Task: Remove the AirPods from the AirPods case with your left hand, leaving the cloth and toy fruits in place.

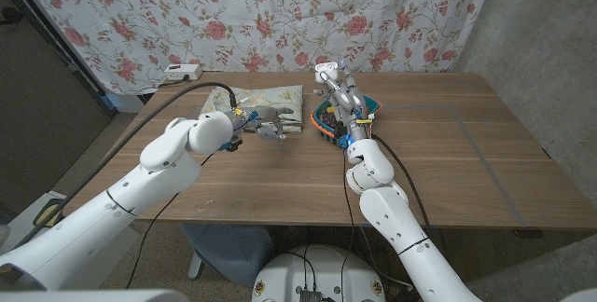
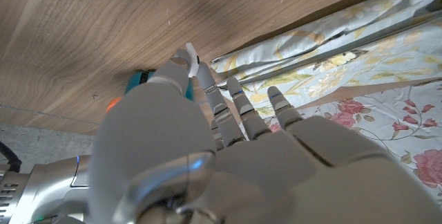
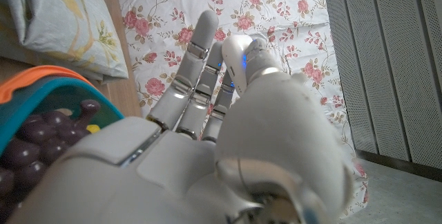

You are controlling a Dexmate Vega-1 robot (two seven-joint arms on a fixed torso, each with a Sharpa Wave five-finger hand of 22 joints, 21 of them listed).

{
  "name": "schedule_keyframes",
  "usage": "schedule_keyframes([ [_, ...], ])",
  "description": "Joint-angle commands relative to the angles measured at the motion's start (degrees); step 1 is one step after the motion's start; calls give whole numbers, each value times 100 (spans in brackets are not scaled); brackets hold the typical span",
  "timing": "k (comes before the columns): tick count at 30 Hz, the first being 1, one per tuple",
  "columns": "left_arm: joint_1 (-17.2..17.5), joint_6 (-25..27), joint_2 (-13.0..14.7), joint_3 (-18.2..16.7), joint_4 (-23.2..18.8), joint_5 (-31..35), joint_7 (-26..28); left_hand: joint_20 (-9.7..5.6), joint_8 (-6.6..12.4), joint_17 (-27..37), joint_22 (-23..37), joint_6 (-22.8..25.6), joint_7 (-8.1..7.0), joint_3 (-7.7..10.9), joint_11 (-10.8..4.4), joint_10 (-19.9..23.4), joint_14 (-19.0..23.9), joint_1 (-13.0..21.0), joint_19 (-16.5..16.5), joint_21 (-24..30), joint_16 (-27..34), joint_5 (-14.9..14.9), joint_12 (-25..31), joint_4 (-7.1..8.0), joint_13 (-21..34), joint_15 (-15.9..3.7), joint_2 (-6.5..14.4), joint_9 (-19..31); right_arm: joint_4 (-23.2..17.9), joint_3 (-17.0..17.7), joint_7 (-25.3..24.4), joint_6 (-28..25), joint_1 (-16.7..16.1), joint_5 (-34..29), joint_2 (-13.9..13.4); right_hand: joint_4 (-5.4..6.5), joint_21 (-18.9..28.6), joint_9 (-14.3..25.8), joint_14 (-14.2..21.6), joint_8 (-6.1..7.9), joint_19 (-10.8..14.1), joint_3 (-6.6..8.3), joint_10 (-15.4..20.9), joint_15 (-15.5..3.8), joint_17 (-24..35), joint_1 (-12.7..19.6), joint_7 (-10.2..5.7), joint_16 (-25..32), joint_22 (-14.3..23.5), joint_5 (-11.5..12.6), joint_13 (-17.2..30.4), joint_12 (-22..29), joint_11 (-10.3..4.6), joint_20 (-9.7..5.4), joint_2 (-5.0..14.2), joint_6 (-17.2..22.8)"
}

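— Holding the AirPods case (image 1: 325, 66) up in my right hand (image 1: 338, 88), pinched at the fingertips above the basket (image 1: 373, 108), I had it well clear of the table (image 1: 448, 162). Whether its lid was open, I couldn't make out.

— And the left hand?

— My left hand (image 1: 264, 127) hovered low over the near right corner of the folded floral cloth (image 1: 280, 99), which lay toward the table's far edge with the basket just beside its right edge. On the left wrist camera a small white piece (image 2: 191, 57) sat at the thumb tip. It may have been an AirPod, but I couldn't tell whether the hand was pinching it, so I wouldn't call that hand grasping or released.

— What worried you?

— Three things. If that was an AirPod in a weak pinch, it could slip and vanish into the cloth's folds. My fingers were so close to the cloth that a careless pull could snag and drag it. And a sagging right hand could knock the toy grapes (image 3: 27, 148) in the basket.
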Motion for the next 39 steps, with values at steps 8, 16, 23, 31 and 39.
schedule_keyframes([
  [8, -1, -199, 15, 144, 277, 276, -98, 13, -19, 27, 9, 24, -22, -30, -138, 142, 101, 12, 6, 26, -20, 21, 47, 18, 211, -108, 65, 13, 18, -12, -12, 6, 36, -4, -2, 11, 48, 21, 380, 11, -429, -7, 604, -1060, 15, 65, -9, -10, 4, 46, 25, 34, -580, -730, -26, 16],
  [16, -4, -277, -17, 217, 344, 545, -244, 12, -23, 30, 9, 20, -21, -31, -138, 126, 112, 20, 11, 27, -28, 24, 51, 20, 198, -110, 67, 13, 37, 0, -13, 5, 35, 11, 1, 11, 69, 21, 385, 9, -439, -8, 599, -1059, 17, 67, -13, -12, 3, 47, 24, 29, -586, -730, -26, 13],
  [23, 48, -356, -127, 195, 368, 753, -333, 9, -35, 31, 9, -7, -26, -30, -137, 105, 94, 18, 13, 27, -48, 26, 52, 30, 187, -112, 77, 13, 61, 16, 13, 2, 43, 37, 0, 13, 83, 21, 389, 8, -447, -9, 600, -1059, 18, 67, -14, -14, 2, 48, 33, 33, -587, -730, -25, 10],
  [31, 43, -555, -129, 271, 426, 1241, -372, 10, -40, 26, 9, -26, -29, -19, -137, 76, 88, 15, 24, 30, -75, 30, 58, 41, 181, -109, 93, 13, 82, 39, 28, -20, 41, 71, 5, 12, 99, 21, 392, 6, -455, -10, 599, -1059, 19, 67, -6, -16, 1, 48, 33, 31, -589, -729, -26, 4],
  [39, 32, -650, -256, 253, 540, 1373, -553, -2, -39, 19, 9, -30, -35, -13, -137, 58, 113, 11, 25, 29, -93, 32, 72, 47, 178, -114, 96, 14, 111, 60, 48, -25, 50, 85, 11, 12, 121, 21, 395, 9, -463, -12, 599, -1059, 20, 68, -6, -20, 0, 49, 26, 25, -590, -728, -28, 13],
])
